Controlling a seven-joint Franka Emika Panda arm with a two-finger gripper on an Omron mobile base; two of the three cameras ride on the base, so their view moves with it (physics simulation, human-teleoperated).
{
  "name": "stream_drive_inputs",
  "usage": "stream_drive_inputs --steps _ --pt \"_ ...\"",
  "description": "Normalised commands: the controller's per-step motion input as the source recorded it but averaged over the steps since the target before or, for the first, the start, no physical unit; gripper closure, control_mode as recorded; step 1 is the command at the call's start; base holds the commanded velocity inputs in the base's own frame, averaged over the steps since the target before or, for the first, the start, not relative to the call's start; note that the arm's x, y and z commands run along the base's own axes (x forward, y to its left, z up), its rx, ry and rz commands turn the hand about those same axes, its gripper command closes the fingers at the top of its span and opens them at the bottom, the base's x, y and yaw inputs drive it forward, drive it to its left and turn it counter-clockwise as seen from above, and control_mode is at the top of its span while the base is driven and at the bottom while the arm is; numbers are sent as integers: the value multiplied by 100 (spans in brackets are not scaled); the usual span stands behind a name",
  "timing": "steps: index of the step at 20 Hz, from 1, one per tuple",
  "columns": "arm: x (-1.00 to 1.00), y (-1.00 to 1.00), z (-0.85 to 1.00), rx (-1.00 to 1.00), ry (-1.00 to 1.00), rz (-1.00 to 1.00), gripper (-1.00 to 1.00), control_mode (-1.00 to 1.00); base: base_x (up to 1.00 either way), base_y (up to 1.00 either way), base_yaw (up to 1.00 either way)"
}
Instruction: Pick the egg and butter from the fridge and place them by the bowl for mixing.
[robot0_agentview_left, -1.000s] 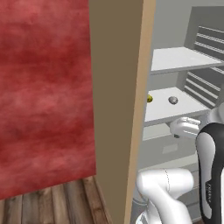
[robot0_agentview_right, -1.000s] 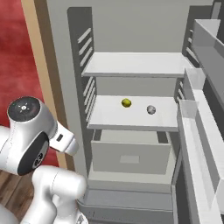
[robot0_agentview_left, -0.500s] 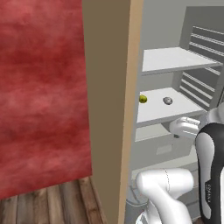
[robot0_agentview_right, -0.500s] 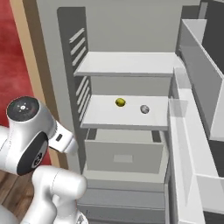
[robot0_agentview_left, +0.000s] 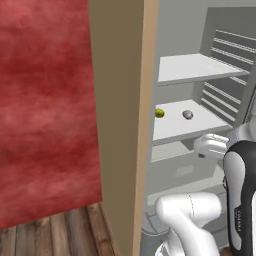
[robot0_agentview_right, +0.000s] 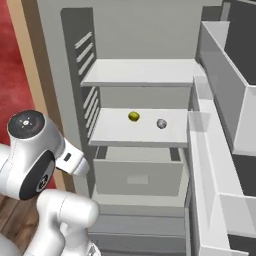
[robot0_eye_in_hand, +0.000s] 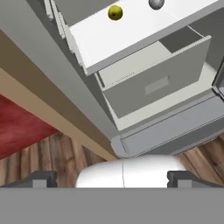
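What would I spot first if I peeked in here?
The big open fridge with its white shelves. On the middle shelf sit two tiny balls apart from each other: a yellow ball on the left and a grey ball on the right. Below that shelf is a grey drawer, and a red wall stands left of the fridge.

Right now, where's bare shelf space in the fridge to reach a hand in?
The fridge's upper shelf is bare. On the middle shelf, the front part is free; the yellow ball sits toward the back just left of centre and the grey ball right of centre, apart. The door racks crowd the right side.
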Motion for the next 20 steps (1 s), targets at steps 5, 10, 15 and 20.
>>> stream_drive_inputs --steps 5,10,15,20 --pt "0 0 0 0 0 0 -100 100 0 -38 -8" --pt "0 0 0 0 0 0 -100 100 -41 -28 12" --pt "0 0 0 0 0 0 -100 100 0 -25 -2" --pt "0 0 0 0 0 0 -100 100 37 -35 -6"
